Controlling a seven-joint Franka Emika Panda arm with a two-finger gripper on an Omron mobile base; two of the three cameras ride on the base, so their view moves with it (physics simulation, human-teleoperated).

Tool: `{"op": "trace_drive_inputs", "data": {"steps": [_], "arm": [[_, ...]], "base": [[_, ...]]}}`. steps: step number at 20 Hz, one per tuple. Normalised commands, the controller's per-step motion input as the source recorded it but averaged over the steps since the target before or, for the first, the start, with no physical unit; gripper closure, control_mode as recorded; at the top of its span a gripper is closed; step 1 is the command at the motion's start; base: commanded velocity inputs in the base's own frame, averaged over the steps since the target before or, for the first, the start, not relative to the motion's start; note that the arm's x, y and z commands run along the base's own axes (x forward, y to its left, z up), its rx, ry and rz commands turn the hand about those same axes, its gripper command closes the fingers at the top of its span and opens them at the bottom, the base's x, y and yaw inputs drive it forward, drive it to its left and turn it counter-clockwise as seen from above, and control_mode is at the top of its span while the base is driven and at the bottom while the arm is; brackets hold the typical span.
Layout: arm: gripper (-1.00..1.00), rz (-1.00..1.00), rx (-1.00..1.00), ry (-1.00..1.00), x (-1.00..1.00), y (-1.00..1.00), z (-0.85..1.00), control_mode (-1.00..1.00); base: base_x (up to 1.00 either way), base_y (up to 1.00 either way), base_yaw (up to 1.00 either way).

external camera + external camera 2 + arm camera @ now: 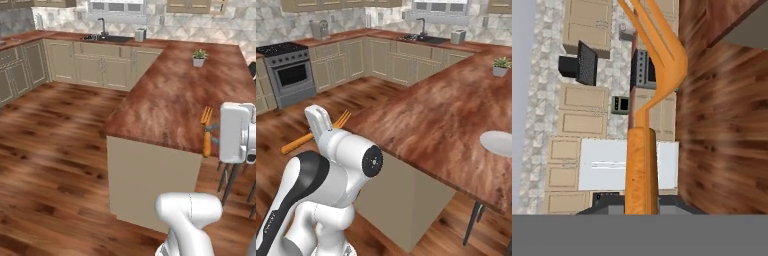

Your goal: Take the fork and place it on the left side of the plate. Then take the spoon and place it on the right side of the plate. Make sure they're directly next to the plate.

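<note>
You have the gripper (214, 134) clamped on the orange fork (207, 131) — held off the counter (170, 100) beside its near edge, tines up — while the plate (498, 143) lies well apart at the counter's right end.

Potted plant (199, 57) on counter (170, 100), near sink (107, 37)
</note>
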Motion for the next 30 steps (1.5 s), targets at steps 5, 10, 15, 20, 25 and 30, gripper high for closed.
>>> {"op": "trace_drive_inputs", "data": {"steps": [5,10,15,20,25,30], "arm": [[1.00,0.00,0.00,0.00,0.00,0.00,0.00,1.00],[1.00,0.00,0.00,0.00,0.00,0.00,0.00,1.00],[1.00,0.00,0.00,0.00,0.00,0.00,0.00,1.00],[1.00,0.00,0.00,0.00,0.00,0.00,0.00,1.00],[1.00,0.00,0.00,0.00,0.00,0.00,0.00,1.00],[1.00,0.00,0.00,0.00,0.00,0.00,0.00,1.00]], "base": [[0.00,-0.98,0.22],[0.01,-1.00,0.30],[0.08,-1.00,0.37],[0.09,-0.94,0.43],[0.07,-0.66,0.51],[0.00,-0.45,0.55]]}}
